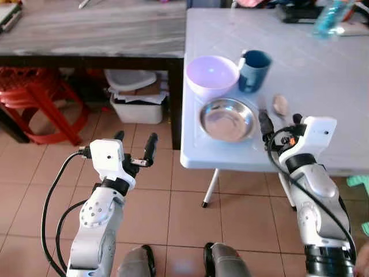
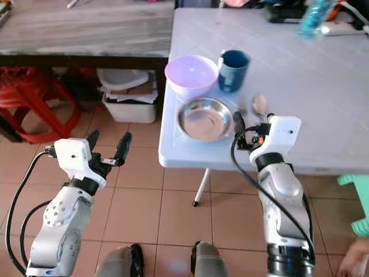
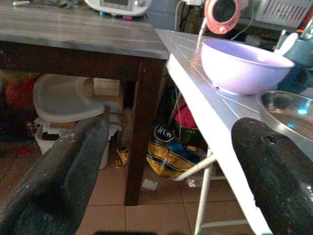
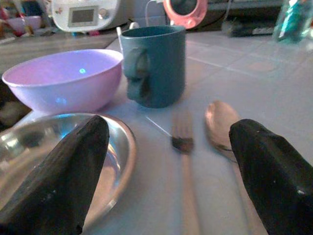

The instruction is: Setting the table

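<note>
Fork (image 4: 183, 142) lay on the white worktop (image 1: 323, 86) directly ahead of the right pincer (image 4: 161, 171), between its 2 spread fingers, spoon (image 4: 220, 122) just beside it and steel plate (image 4: 58, 147) on the other side. Lowering squarely over the handle should avoid nudging either. Left pincer (image 1: 135, 147) hovered spread, off the worktop's edge.

A fork (image 4: 183, 142) lies on the table (image 1: 323, 81) between the right gripper's (image 4: 166, 181) spread jaws, a spoon (image 4: 220, 125) just right of it, a plate (image 4: 115, 161) left, a cup (image 4: 154, 66) and bowl (image 4: 63, 78) beyond.
</note>
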### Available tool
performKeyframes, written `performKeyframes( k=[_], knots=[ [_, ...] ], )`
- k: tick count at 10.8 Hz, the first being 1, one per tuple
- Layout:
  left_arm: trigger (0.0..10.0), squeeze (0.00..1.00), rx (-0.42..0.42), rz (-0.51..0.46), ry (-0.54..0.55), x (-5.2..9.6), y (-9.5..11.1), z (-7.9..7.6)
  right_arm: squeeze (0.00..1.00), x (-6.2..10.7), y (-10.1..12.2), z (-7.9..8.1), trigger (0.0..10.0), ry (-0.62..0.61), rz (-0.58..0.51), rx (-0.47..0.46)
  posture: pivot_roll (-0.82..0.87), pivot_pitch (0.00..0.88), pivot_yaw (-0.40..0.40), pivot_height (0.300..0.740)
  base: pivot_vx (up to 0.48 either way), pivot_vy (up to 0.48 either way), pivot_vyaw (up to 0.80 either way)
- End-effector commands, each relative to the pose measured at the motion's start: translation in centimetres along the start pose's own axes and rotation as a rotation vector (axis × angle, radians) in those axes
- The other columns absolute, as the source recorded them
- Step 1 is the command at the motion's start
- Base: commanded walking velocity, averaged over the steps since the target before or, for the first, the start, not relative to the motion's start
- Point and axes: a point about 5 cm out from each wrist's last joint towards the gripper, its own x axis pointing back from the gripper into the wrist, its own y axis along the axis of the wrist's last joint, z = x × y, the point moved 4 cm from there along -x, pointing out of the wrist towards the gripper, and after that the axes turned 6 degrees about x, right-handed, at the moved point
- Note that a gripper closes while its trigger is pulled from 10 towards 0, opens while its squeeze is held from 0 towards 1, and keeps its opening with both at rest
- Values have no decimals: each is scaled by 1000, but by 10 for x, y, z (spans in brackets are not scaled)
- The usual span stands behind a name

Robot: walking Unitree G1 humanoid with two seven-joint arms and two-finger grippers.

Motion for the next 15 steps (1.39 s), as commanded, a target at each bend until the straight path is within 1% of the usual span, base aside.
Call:
performKeyframes(
  k=[1, 4, 5, 7, 8, 9, 10, 11, 12, 15],
  knots=[
    [10000, 0, -12, 9, -6, 3, 0, 0, 0, -2, -1, -3, 10000, 7, 18, -54, -69, 198, 34, 740, 0, 0, 0],
    [10000, 0, -19, 14, -14, 2, 1, 0, 0, -10, -9, 13, 10000, 116, 86, -175, -60, 208, 40, 740, 0, 0, 0],
    [10000, 0, -21, 14, -13, 2, 2, 1, 0, -9, -11, 15, 10000, 130, 98, -180, -57, 210, 39, 740, 0, 0, 0],
    [10000, 0, -21, 17, -12, 3, 1, 1, 0, -8, -21, 20, 10000, 177, 160, -250, -55, 213, 43, 740, 0, 0, 0],
    [10000, 0, -23, 17, -15, 2, 1, 1, 0, -8, -25, 24, 7569, 209, 190, -265, -54, 214, 44, 740, 0, 0, 0],
    [10000, 0, -24, 17, -15, 2, 1, 2, 0, -8, -29, 25, 2784, 220, 219, -286, -53, 214, 44, 740, 0, 0, 0],
    [10000, 0, -24, 18, -16, 2, 1, 2, 0, -6, -32, 29, 0, 244, 240, -290, -54, 215, 44, 740, 0, 0, 0],
    [10000, 0, -24, 19, -16, 2, 1, 1, 0, -5, -34, 31, 0, 262, 250, -297, -53, 214, 45, 740, 0, 0, 0],
    [10000, 0, -23, 19, -15, 2, 1, 2, 0, -5, -36, 34, 0, 272, 267, -325, -50, 215, 44, 740, 0, 0, 0],
    [10000, 0, -23, 35, -6, 5, -1, 5, 0, -3, -43, 37, 0, 285, 311, -348, -49, 220, 43, 740, 0, 0, 0]
  ],
)
